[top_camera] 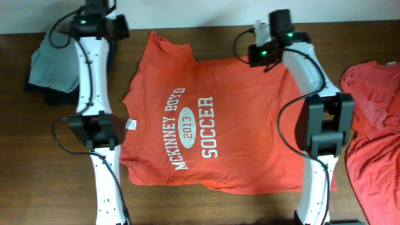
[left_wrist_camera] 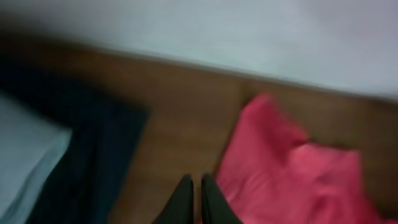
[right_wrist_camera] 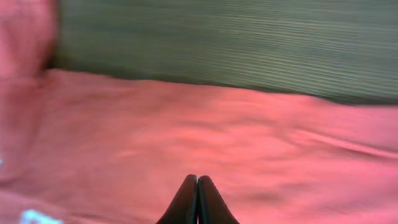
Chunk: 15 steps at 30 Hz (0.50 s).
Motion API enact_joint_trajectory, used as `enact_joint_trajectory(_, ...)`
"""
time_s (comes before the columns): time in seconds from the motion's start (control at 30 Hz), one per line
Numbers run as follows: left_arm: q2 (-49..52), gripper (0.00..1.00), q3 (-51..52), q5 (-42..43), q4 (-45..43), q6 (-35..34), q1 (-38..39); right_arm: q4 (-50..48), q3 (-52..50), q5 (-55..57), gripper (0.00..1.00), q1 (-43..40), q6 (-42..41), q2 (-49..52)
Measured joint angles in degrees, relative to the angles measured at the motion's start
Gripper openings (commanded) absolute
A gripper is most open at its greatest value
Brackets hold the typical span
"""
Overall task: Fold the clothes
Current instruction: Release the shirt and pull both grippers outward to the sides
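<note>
An orange-red T-shirt [top_camera: 219, 125] with white "McKINNEY BOYD 2013 SOCCER" print lies spread flat on the table, its neck and white label [top_camera: 130, 123] to the left. A second orange-red T-shirt [top_camera: 375, 112] lies crumpled at the right edge. My left gripper [top_camera: 119, 31] is shut and empty at the back left, over bare wood [left_wrist_camera: 193, 182] beside the shirt's sleeve [left_wrist_camera: 280, 168]. My right gripper [top_camera: 262, 53] is shut and empty [right_wrist_camera: 198, 180], just above the shirt's back right part [right_wrist_camera: 186, 130].
A folded pale grey-green garment [top_camera: 53, 62] on a dark navy one [top_camera: 37, 87] sits at the back left; both also show in the left wrist view [left_wrist_camera: 25, 155] [left_wrist_camera: 93, 155]. Both arms stretch along the shirt's sides. The wall runs along the table's back edge.
</note>
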<state>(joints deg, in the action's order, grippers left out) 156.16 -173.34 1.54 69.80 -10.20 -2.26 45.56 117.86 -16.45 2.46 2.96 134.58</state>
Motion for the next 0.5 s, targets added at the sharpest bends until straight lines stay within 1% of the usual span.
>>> enact_joint_trajectory(0.03,0.0,0.33,0.0,0.0,1.0,0.1,-0.8,-0.3,0.0,0.7,0.04,-1.1,0.2,0.0)
enact_joint_trajectory(0.07,0.0,0.49,0.0,0.0,1.6,-0.2,-1.7,-0.9,0.0,1.6,0.04,-2.4,0.5,0.0)
enact_joint_trajectory(0.1,0.0,0.59,0.0,0.0,2.2,-0.2,-2.3,-1.6,0.0,2.4,0.04,-3.6,0.7,0.0)
enact_joint_trajectory(0.13,0.0,0.62,0.0,0.0,2.7,-0.2,-3.0,-2.3,0.0,3.5,0.04,-4.8,0.9,0.0)
enact_joint_trajectory(0.2,0.2,0.80,0.0,0.0,4.0,-0.3,-4.3,-2.7,0.0,5.0,0.04,-6.8,1.6,0.0)
enact_joint_trajectory(0.23,0.3,0.95,0.0,0.0,4.5,-0.5,-4.7,-2.8,0.0,5.5,0.04,-7.7,1.8,0.0)
enact_joint_trajectory(0.27,0.5,0.99,0.0,0.0,5.2,-0.2,-5.0,-2.9,0.0,6.1,0.04,-8.6,1.8,0.0)
enact_joint_trajectory(0.37,1.3,0.99,0.0,0.0,6.2,-0.6,-5.3,-3.0,0.0,7.1,0.04,-10.4,2.1,0.0)
enact_joint_trajectory(0.5,2.1,0.99,0.0,0.0,6.3,-0.6,-4.9,-3.5,0.0,7.7,0.04,-10.8,2.2,0.2)
